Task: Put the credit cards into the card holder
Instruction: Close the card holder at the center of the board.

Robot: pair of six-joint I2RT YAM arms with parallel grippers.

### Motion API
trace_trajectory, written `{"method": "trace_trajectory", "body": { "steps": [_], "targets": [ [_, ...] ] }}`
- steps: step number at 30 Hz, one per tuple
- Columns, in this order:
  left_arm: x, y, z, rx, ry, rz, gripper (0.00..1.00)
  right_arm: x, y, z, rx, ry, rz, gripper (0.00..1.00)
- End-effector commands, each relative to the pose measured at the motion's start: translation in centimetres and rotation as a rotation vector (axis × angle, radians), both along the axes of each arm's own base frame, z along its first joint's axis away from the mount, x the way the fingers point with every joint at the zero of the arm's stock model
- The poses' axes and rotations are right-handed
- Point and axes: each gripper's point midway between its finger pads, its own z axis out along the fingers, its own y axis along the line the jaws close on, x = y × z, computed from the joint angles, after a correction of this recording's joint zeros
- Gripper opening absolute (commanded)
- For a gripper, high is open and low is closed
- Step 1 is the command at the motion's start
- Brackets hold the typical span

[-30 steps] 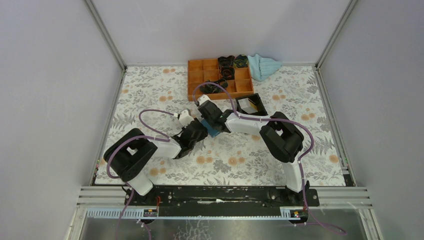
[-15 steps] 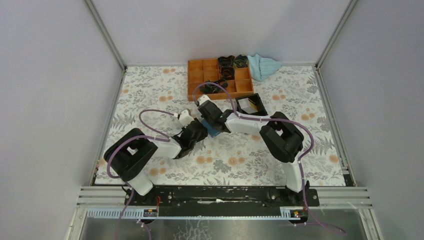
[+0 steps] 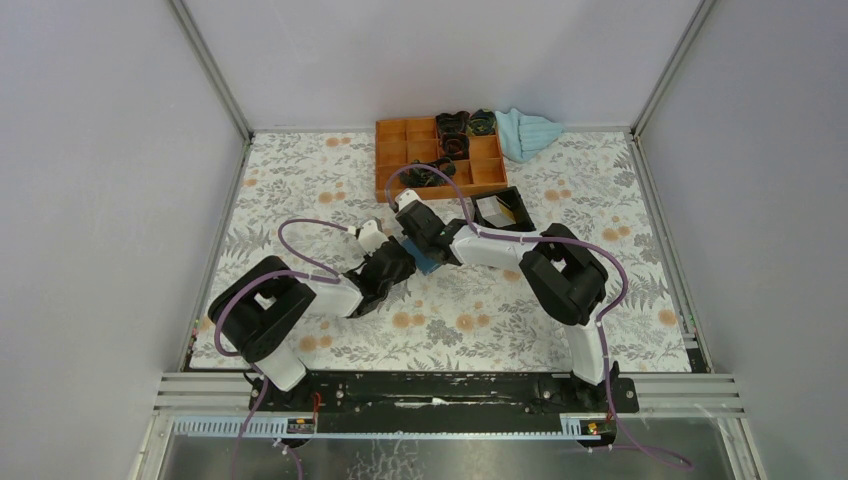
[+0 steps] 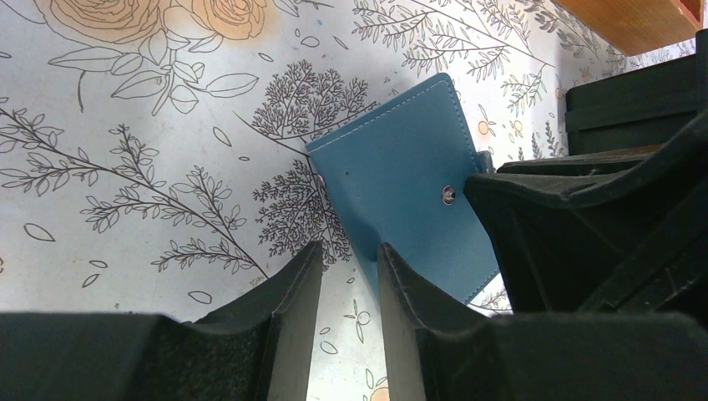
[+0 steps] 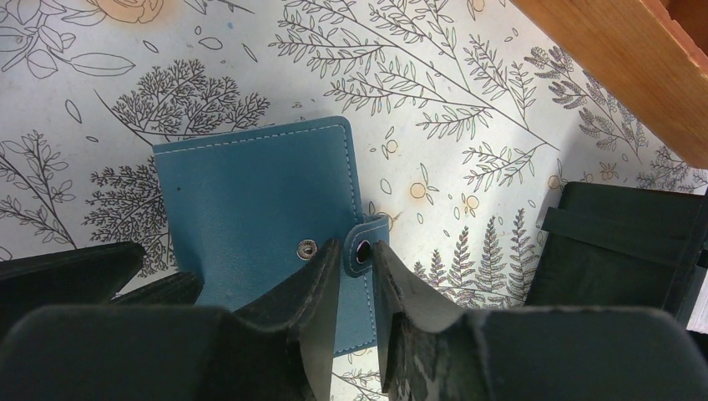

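The card holder (image 5: 259, 192) lies closed and flat on the floral table, a teal-blue case with a metal snap stud (image 5: 307, 247). Its clasp tab (image 5: 365, 248) is unfastened. My right gripper (image 5: 357, 251) is open a little, and the tab sits between its fingertips. The left wrist view shows the same card holder (image 4: 401, 192). My left gripper (image 4: 351, 255) is open at its near-left edge, with bare table in the gap and the right finger (image 4: 392, 271) over the case's edge. From above, both grippers meet over the card holder (image 3: 429, 265). The credit cards are hidden.
An orange compartment tray (image 3: 392, 160) with dark items stands at the back. A black box (image 3: 520, 222) with a pale inside sits just right of the grippers. A light blue cloth (image 3: 527, 132) lies at the back right. Grey walls enclose the table.
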Motion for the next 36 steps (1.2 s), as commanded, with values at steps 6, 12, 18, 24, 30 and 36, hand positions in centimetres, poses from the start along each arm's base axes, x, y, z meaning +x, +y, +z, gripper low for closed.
{"method": "trace_trajectory", "body": {
  "steps": [6, 12, 18, 24, 30, 36],
  "targets": [
    [0.5, -0.2, 0.4, -0.02, -0.028, 0.01, 0.38, 1.1, 0.8, 3.9, 0.073, -0.077, -0.014, 0.26],
    [0.5, -0.3, 0.5, -0.022, -0.029, 0.007, 0.38, 1.2, 0.9, 4.3, 0.08, -0.083, -0.013, 0.24],
    [0.5, -0.2, 0.4, -0.022, -0.028, 0.009, 0.38, 1.2, 1.2, 4.8, 0.095, -0.087, -0.009, 0.27],
    [0.5, -0.3, 0.5, -0.023, -0.03, 0.007, 0.38, 1.2, 1.3, 4.8, 0.096, -0.086, -0.007, 0.27],
    [0.5, -0.3, 0.6, -0.022, -0.031, 0.006, 0.38, 1.2, 1.3, 4.0, 0.075, -0.067, -0.003, 0.25],
    [0.5, -0.3, 0.7, -0.021, -0.033, 0.006, 0.38, 1.1, 1.4, 3.7, 0.075, -0.059, -0.004, 0.22]
  ]
}}
